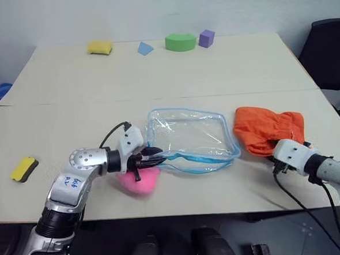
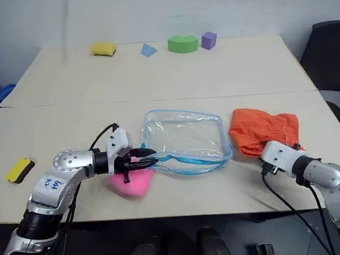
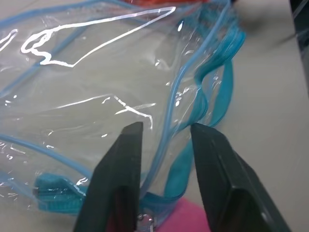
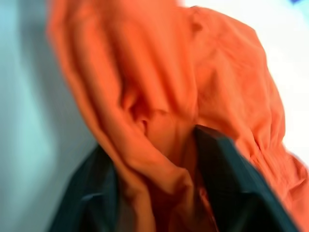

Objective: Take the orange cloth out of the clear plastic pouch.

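Observation:
The clear plastic pouch [image 1: 191, 136] with light blue zipper edging lies flat at the middle of the table, and nothing shows inside it. The orange cloth [image 1: 268, 130] lies crumpled on the table just right of the pouch, outside it. My left gripper [image 1: 159, 159] is at the pouch's near left corner. In the left wrist view its fingers [image 3: 120, 164] stand apart, open, with the blue edge [image 3: 166, 145] running between them. My right gripper [image 4: 154, 142] is at the cloth's near edge, open, with a fold of orange cloth [image 4: 145, 87] lying between its fingers.
A pink foam lump [image 1: 140, 181] lies under my left gripper. At the far edge stand a yellow sponge [image 1: 100, 47], a blue wedge [image 1: 145, 48], a green block [image 1: 180, 42] and a purple cube [image 1: 206, 38]. A yellow-and-black item [image 1: 24, 169] lies near left. A black chair [image 1: 330, 48] stands at the right.

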`<control>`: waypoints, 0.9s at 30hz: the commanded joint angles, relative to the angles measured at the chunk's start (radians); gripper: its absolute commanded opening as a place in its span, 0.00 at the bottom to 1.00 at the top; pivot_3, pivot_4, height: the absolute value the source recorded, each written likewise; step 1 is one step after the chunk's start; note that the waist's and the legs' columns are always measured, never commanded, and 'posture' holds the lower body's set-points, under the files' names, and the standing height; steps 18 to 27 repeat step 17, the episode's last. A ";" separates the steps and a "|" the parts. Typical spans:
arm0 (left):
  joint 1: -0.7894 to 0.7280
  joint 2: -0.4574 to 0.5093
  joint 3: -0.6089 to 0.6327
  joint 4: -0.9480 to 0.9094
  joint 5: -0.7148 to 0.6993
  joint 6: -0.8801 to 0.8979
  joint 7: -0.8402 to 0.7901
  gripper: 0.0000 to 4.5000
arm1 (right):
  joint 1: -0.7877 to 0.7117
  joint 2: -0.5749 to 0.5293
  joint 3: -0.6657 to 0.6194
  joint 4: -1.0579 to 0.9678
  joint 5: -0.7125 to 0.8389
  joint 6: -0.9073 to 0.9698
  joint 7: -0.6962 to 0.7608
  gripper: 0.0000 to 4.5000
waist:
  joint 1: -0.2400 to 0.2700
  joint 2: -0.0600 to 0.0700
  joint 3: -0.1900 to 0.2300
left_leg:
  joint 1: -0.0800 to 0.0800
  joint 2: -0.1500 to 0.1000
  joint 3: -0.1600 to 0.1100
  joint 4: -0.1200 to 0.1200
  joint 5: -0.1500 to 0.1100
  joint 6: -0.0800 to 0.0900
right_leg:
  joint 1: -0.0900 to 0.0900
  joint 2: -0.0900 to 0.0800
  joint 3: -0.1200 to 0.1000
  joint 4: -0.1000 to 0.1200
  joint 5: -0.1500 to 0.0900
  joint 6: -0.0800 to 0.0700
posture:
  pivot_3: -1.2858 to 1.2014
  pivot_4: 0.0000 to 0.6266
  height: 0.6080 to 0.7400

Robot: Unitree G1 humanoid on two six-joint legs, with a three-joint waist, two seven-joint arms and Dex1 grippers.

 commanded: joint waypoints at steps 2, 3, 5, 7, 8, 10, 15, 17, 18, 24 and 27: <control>0.030 0.012 0.100 -0.106 -0.138 0.073 -0.002 0.70 | 0.051 -0.038 -0.177 -0.150 0.239 0.233 0.108 0.88 | 0.000 0.000 0.000 | 0.000 0.000 0.000 0.000 0.000 0.001 | 0.000 0.000 0.000 0.000 0.000 0.000 | 0.52 0.24 1.00; 0.041 0.026 0.129 -0.128 -0.178 0.101 -0.009 0.77 | 0.075 -0.057 -0.230 -0.173 0.303 0.306 0.148 0.95 | 0.000 0.000 0.000 | 0.000 0.000 0.000 0.000 -0.001 0.001 | 0.000 0.000 0.000 0.000 0.000 0.000 | 0.52 0.24 1.00; 0.058 0.057 0.188 -0.155 -0.246 0.143 -0.023 0.77 | 0.124 -0.093 -0.342 -0.195 0.406 0.412 0.234 0.99 | 0.000 0.000 0.000 | 0.000 0.000 -0.001 -0.001 -0.001 0.001 | 0.000 0.000 0.000 0.000 0.000 0.000 | 0.52 0.24 1.00; 0.071 0.104 0.243 -0.157 -0.295 0.175 -0.041 0.77 | 0.172 -0.132 -0.445 -0.179 0.468 0.498 0.305 0.99 | 0.000 0.000 0.000 | 0.000 0.000 -0.001 -0.001 -0.001 0.002 | 0.001 0.000 -0.001 -0.001 0.000 0.000 | 0.52 0.24 1.00; 0.076 0.127 0.263 -0.155 -0.312 0.184 -0.050 0.77 | 0.192 -0.147 -0.481 -0.170 0.489 0.531 0.332 0.99 | 0.000 0.000 0.000 | 0.000 0.000 -0.001 -0.001 -0.002 0.002 | 0.001 0.000 -0.001 -0.001 0.000 0.000 | 0.52 0.24 1.00; 0.105 0.234 0.332 -0.102 -0.315 0.160 -0.137 0.77 | 0.250 -0.182 -0.577 -0.103 0.490 0.558 0.410 0.99 | -0.001 0.000 0.000 | 0.001 0.000 -0.002 -0.001 -0.002 0.003 | 0.002 0.000 -0.001 -0.002 0.000 0.000 | 0.52 0.24 1.00; 0.136 0.457 0.431 0.145 -0.256 0.025 -0.326 0.77 | 0.329 -0.251 -0.703 0.089 0.445 0.555 0.530 0.99 | -0.005 -0.001 0.001 | 0.004 0.000 -0.001 -0.006 -0.002 0.004 | 0.004 0.000 -0.001 -0.008 0.000 0.000 | 0.52 0.24 1.00; 0.118 0.498 0.414 0.204 -0.227 -0.039 -0.367 0.77 | 0.333 -0.258 -0.708 0.115 0.437 0.541 0.551 0.99 | -0.006 -0.001 0.001 | 0.006 0.000 -0.001 -0.011 -0.002 0.004 | 0.006 0.000 -0.001 -0.011 0.000 0.000 | 0.52 0.24 1.00; 0.118 0.498 0.414 0.204 -0.227 -0.039 -0.367 0.77 | 0.333 -0.258 -0.708 0.115 0.437 0.541 0.551 0.99 | -0.006 -0.001 0.001 | 0.006 0.000 -0.001 -0.011 -0.002 0.004 | 0.006 0.000 -0.001 -0.011 0.000 0.000 | 0.52 0.24 1.00; 0.118 0.498 0.414 0.204 -0.227 -0.039 -0.367 0.77 | 0.333 -0.258 -0.708 0.115 0.437 0.541 0.551 0.99 | -0.006 -0.001 0.001 | 0.006 0.000 -0.001 -0.011 -0.002 0.004 | 0.006 0.000 -0.001 -0.011 0.000 0.000 | 0.52 0.24 1.00; 0.118 0.498 0.414 0.204 -0.227 -0.039 -0.367 0.77 | 0.333 -0.258 -0.708 0.115 0.437 0.541 0.551 0.99 | -0.006 -0.001 0.001 | 0.006 0.000 -0.001 -0.011 -0.002 0.004 | 0.006 0.000 -0.001 -0.011 0.000 0.000 | 0.52 0.24 1.00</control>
